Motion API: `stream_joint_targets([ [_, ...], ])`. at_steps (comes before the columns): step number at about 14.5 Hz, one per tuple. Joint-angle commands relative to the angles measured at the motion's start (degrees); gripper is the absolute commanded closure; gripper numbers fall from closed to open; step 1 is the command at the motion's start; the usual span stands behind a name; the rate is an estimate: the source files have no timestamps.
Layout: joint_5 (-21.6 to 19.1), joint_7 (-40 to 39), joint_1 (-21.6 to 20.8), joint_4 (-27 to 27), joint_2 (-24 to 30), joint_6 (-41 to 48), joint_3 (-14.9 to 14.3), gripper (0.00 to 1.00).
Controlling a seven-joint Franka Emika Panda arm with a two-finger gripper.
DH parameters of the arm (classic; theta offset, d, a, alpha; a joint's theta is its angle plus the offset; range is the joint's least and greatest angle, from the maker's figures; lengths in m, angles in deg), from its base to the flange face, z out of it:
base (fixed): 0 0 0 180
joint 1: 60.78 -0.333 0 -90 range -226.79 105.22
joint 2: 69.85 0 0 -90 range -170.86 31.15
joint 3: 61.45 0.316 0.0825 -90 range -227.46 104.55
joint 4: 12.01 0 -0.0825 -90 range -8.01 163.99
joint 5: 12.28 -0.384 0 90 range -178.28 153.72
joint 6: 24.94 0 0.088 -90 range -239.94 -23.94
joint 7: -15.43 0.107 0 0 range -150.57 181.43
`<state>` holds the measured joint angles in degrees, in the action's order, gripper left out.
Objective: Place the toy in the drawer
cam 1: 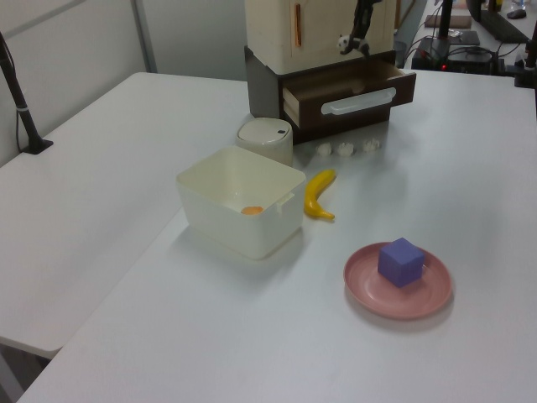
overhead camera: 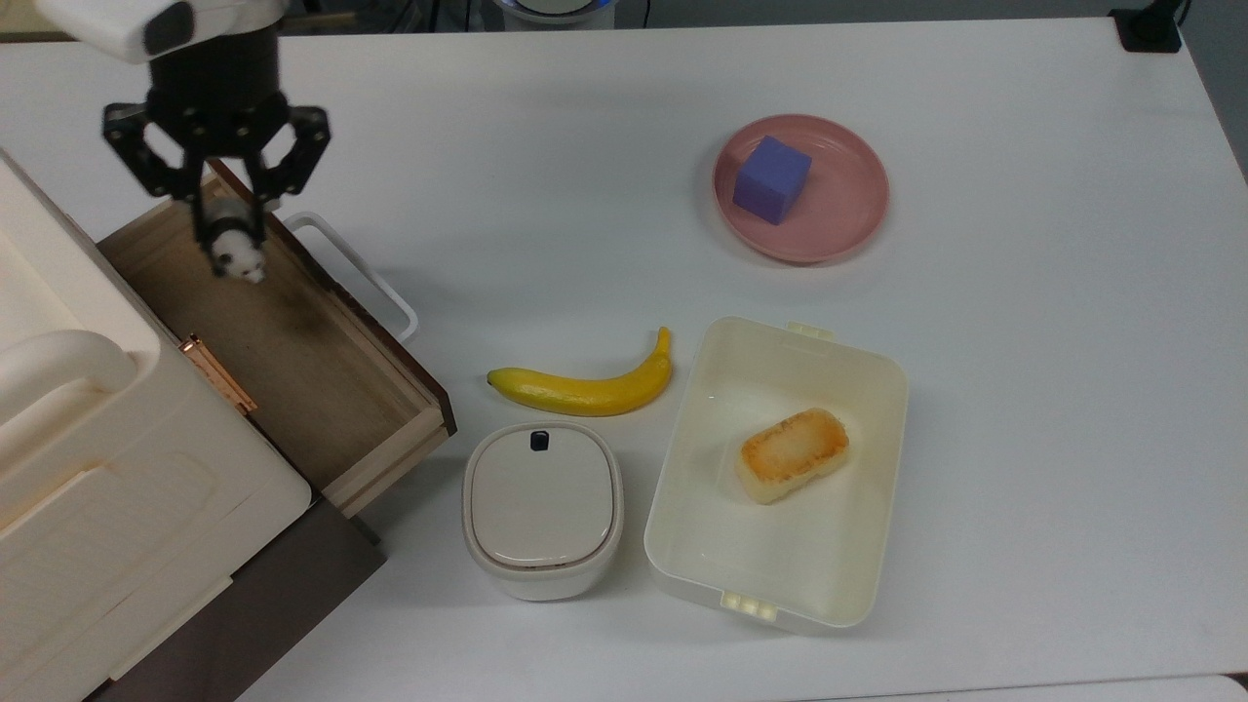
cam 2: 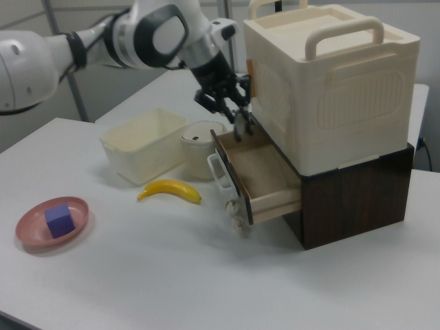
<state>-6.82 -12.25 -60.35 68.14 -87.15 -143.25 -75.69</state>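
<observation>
The toy [overhead camera: 237, 253] is held clamped in the gripper [overhead camera: 230, 237] above the far end of the open drawer [overhead camera: 322, 390]; only lowering and release are judged left.

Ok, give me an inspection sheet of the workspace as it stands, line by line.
Surface: white table.
Job's things: toy held above the open drawer; not yet let go.
Clutter: banana; purple cube on a pink plate; cream tub holding a toasted bread piece; lidded round container.
Grippers: pincer shut on the toy.
Cables: nothing seen on the table.
Surroundings: cream cabinet on a dark base.
</observation>
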Motion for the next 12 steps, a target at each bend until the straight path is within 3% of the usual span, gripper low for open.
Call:
stream_joint_targets([
  [1, 1.1, -0.5, -1.0, 3.2, -3.6, -7.1, -1.2, 1.0],
  [3, 1.5, -0.5, -0.6, 4.2, -5.5, -7.9, -1.2, 0.95],
  [4, 1.5, -0.5, 0.3, 4.3, -6.3, -8.0, -1.1, 0.83],
  [7, 0.9, 2.1, 0.1, 4.2, -6.4, -7.7, -1.2, 0.05],
  [8, 0.9, 4.2, -0.3, 4.2, -5.6, -7.5, -1.2, 0.0],
  [12, 0.8, 16.5, -2.0, 3.9, 1.2, 4.4, 0.6, 0.0],
])
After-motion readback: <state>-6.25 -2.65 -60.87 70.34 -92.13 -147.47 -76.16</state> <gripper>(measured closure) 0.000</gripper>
